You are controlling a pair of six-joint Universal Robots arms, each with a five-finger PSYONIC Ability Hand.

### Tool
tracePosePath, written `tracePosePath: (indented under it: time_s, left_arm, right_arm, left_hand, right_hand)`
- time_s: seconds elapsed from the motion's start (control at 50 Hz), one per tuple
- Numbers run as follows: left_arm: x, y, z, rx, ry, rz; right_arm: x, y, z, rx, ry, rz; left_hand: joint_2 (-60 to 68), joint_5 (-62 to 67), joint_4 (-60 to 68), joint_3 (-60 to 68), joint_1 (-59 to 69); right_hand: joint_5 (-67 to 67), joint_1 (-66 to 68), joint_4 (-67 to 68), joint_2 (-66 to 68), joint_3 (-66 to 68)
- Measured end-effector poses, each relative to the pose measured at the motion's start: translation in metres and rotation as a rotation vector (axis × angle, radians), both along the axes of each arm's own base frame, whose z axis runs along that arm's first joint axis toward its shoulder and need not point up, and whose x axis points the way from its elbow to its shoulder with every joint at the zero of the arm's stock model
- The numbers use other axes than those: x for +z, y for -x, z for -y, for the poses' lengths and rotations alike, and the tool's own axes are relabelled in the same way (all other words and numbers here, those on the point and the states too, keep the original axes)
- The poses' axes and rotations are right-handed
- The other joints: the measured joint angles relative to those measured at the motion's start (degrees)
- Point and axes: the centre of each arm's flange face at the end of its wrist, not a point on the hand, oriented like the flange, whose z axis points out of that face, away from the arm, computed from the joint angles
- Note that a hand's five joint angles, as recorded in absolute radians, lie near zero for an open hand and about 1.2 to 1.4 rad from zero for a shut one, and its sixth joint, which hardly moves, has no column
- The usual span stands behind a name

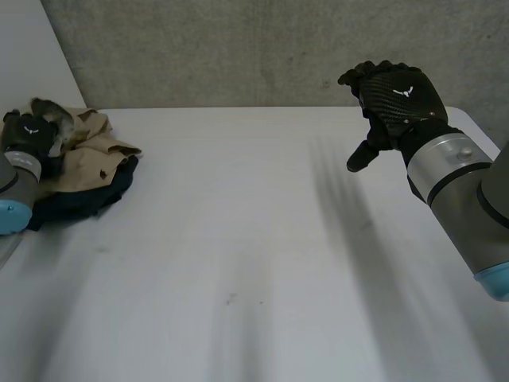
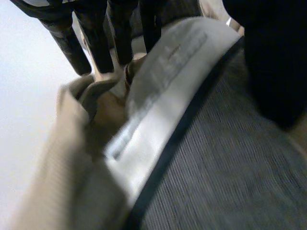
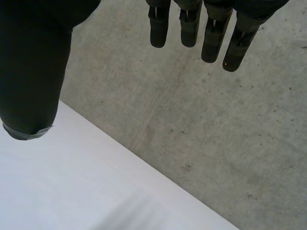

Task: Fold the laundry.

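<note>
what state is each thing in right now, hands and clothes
left hand: on the laundry pile, grip unclear
right hand: open, raised above the table, holding nothing
tan garment: crumpled, not folded
dark garment: bunched beneath the tan garment, not folded

The left hand (image 2: 274, 57) is down on the crumpled laundry (image 2: 158, 143). Beige cloth (image 2: 53, 182) is bunched beneath it, and a pale band (image 2: 163, 91) with a dark edge runs alongside grey ribbed fabric (image 2: 230, 163). The white surface (image 2: 24, 96) lies just beside the beige folds.
</note>
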Motion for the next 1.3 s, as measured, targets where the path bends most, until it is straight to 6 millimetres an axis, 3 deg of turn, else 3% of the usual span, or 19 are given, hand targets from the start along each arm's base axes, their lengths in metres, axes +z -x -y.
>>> tracePosePath:
  time_s: [0.04, 0.08, 0.12, 0.2, 0.24, 0.3, 0.32, 0.4, 0.52, 0.58, 0.6, 0.62, 0.64, 0.66, 0.76, 0.88, 1.02, 1.16, 1.3]
  left_arm:
    - [-0.008, -0.004, 0.005, 0.007, -0.011, 0.018]
    - [-0.009, -0.003, 0.006, 0.006, -0.013, 0.021]
    - [-0.002, 0.005, 0.004, -0.001, -0.006, 0.019]
    - [0.023, 0.030, -0.010, -0.023, 0.029, -0.022]
    - [0.023, 0.030, -0.010, -0.023, 0.029, -0.022]
    - [0.059, 0.074, -0.046, -0.092, 0.066, -0.148]
    - [0.059, 0.074, -0.046, -0.092, 0.066, -0.148]
    - [0.094, 0.142, -0.122, -0.300, 0.033, -0.382]
    - [0.096, 0.210, -0.234, -0.629, -0.178, -0.629]
    - [0.086, 0.227, -0.273, -0.743, -0.292, -0.681]
    - [0.085, 0.229, -0.277, -0.755, -0.304, -0.685]
    - [0.082, 0.233, -0.288, -0.786, -0.337, -0.693]
    - [0.080, 0.236, -0.293, -0.804, -0.355, -0.697]
    - [0.078, 0.238, -0.299, -0.822, -0.374, -0.699]
    - [0.078, 0.239, -0.301, -0.835, -0.381, -0.700]
    - [0.099, 0.206, -0.255, -0.720, -0.261, -0.713]
    - [0.103, 0.180, -0.233, -0.635, -0.213, -0.716]
    - [0.090, 0.164, -0.216, -0.576, -0.197, -0.651]
    - [0.060, 0.151, -0.182, -0.518, -0.184, -0.414]
  right_arm:
    - [-0.002, 0.000, 0.000, 0.000, -0.004, -0.002]
    - [-0.002, 0.000, 0.001, -0.001, -0.004, -0.003]
    - [-0.002, 0.000, 0.001, -0.001, -0.005, -0.003]
    - [-0.001, 0.001, 0.002, -0.006, -0.003, -0.002]
    - [-0.001, 0.001, 0.002, -0.006, -0.003, -0.002]
    - [0.001, 0.003, 0.003, -0.011, 0.003, 0.001]
    - [0.001, 0.003, 0.003, -0.011, 0.003, 0.001]
    - [0.006, 0.004, 0.004, -0.014, 0.016, 0.007]
    - [0.012, 0.005, 0.003, -0.016, 0.033, 0.014]
    - [0.014, 0.005, 0.003, -0.017, 0.039, 0.017]
    - [0.014, 0.005, 0.003, -0.017, 0.039, 0.017]
    - [0.014, 0.005, 0.003, -0.017, 0.040, 0.017]
    - [0.015, 0.005, 0.003, -0.017, 0.040, 0.017]
    - [0.015, 0.005, 0.003, -0.017, 0.040, 0.018]
    - [0.015, 0.005, 0.003, -0.017, 0.040, 0.017]
    - [0.007, 0.003, -0.001, -0.009, 0.011, -0.074]
    - [-0.019, 0.002, -0.005, 0.014, -0.083, -0.285]
    - [-0.051, -0.008, -0.024, 0.089, -0.205, -0.403]
    - [-0.075, -0.027, -0.056, 0.166, -0.273, -0.328]
  left_hand:
    - [25.00, 23.03, 23.71, 24.67, 24.22]
    - [25.00, 23.03, 23.71, 24.67, 24.22]
    - [48.40, 44.32, 46.71, 47.66, 37.62]
    - [50.46, 45.74, 49.60, 49.52, 37.80]
    - [50.46, 45.74, 49.60, 49.52, 37.80]
    - [50.57, 45.74, 50.50, 49.55, 37.78]
    - [50.57, 45.74, 50.50, 49.55, 37.78]
    - [50.87, 47.50, 50.70, 49.99, 37.78]
    - [51.37, 47.65, 51.34, 50.59, 37.78]
    - [29.57, 26.37, 29.80, 29.19, 17.22]
    - [29.57, 26.37, 29.80, 29.19, 17.22]
    - [11.47, 8.13, 12.34, 11.43, -1.47]
    - [11.47, 8.13, 12.34, 11.43, -1.47]
    - [-3.24, -3.74, -3.08, -2.80, -7.55]
    - [-5.70, -4.82, -6.20, -5.48, -7.55]
    - [-5.71, -4.82, -6.20, -5.48, -7.55]
    - [-5.70, -4.82, -6.20, -5.48, -7.55]
    - [-5.70, -4.82, -6.20, -5.48, -7.54]
    - [-5.70, -4.82, -6.20, -5.48, -7.49]
  right_hand:
    - [0.00, 0.00, 0.00, 0.00, 0.00]
    - [0.00, 0.00, 0.00, 0.00, 0.00]
    - [0.00, 0.00, 0.00, 0.00, 0.00]
    - [0.00, 0.00, 0.00, 0.00, 0.00]
    - [0.00, 0.00, 0.00, 0.00, 0.00]
    - [0.00, 0.00, 0.00, 0.00, 0.00]
    - [0.00, 0.00, 0.00, 0.00, 0.00]
    - [0.00, 0.00, 0.00, 0.00, 0.00]
    - [0.00, 0.00, 0.00, 0.00, 0.00]
    - [0.00, 0.00, 0.00, 0.00, 0.00]
    - [0.00, 0.00, 0.00, 0.00, 0.00]
    - [0.00, 0.00, 0.00, 0.00, 0.00]
    - [0.00, 0.00, 0.00, 0.00, 0.00]
    - [0.00, 0.00, 0.00, 0.00, 0.00]
    - [0.00, 0.00, 0.00, 0.00, 0.00]
    - [0.00, 0.00, 0.00, 0.00, 0.00]
    - [0.00, 0.00, 0.00, 0.00, 0.00]
    - [0.00, 0.00, 0.00, 0.00, 0.00]
    - [0.00, 0.00, 0.00, 0.00, 0.00]
